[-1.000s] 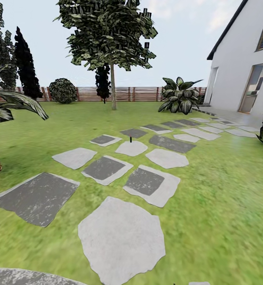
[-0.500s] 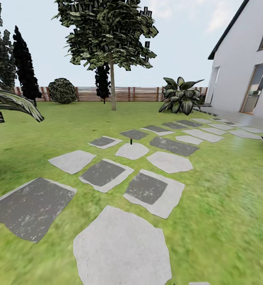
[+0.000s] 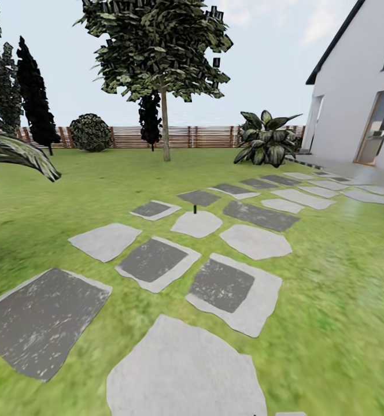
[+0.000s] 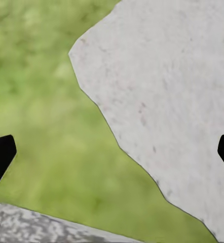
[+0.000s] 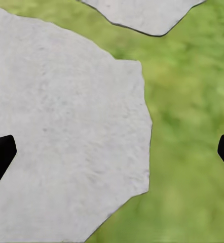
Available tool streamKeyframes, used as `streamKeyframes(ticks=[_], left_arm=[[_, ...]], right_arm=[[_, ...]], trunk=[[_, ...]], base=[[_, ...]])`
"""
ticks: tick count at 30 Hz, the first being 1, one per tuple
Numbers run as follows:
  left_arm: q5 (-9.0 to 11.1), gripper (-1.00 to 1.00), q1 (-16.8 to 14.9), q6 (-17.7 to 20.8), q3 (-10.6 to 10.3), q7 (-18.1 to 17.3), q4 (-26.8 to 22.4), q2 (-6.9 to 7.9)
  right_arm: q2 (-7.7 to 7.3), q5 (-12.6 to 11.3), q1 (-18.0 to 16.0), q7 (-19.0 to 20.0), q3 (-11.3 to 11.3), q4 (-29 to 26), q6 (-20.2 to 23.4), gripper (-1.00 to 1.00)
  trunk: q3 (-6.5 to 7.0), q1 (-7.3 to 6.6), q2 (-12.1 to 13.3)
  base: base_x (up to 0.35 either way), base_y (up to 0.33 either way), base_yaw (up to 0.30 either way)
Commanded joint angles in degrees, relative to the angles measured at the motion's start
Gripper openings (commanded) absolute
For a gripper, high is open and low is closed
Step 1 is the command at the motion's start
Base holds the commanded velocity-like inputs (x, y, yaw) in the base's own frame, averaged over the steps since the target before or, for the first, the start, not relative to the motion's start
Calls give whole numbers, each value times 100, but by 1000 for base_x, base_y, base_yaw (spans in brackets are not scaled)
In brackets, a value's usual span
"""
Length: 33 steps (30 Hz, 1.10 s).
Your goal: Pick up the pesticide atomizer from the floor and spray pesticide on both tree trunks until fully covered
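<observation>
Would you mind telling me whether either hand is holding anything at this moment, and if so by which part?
Nothing is held: the left hand and right hand are both open, with only grass and paving stones showing between their fingers.

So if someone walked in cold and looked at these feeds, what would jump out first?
Probably the path of grey and dark stepping stones running from the near lawn toward the white house at right. Next, the tall tree with its bare trunk standing before the slatted fence at the back. A small dark object stands on a pale stone mid-path; what it is cannot be told.
</observation>
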Motion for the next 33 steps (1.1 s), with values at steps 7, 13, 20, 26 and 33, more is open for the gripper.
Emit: streamKeyframes(ticks=[7,13,20,26,33], left_arm=[[-2,100,-3,-18,20,-2,5,-2],[-2,100,-3,-18,20,-2,3,-2],[-2,100,-3,-18,20,-2,1,-2],[-2,100,-3,-18,20,-2,1,-2],[-2,100,-3,-18,20,-2,1,-2]], right_arm=[[-1,3,-3,-2,0,2,-18,100],[-1,3,-3,-2,0,3,-22,100],[-1,3,-3,-2,0,2,-20,100],[-1,3,-3,-2,0,2,-24,100],[-1,3,-3,-2,0,2,-22,100]], trunk=[[-6,2,-2],[-6,2,-2],[-6,2,-2],[-6,2,-2],[-6,2,-2]], base=[[326,119,0],[326,93,0],[326,87,0],[326,78,0],[326,21,0]])
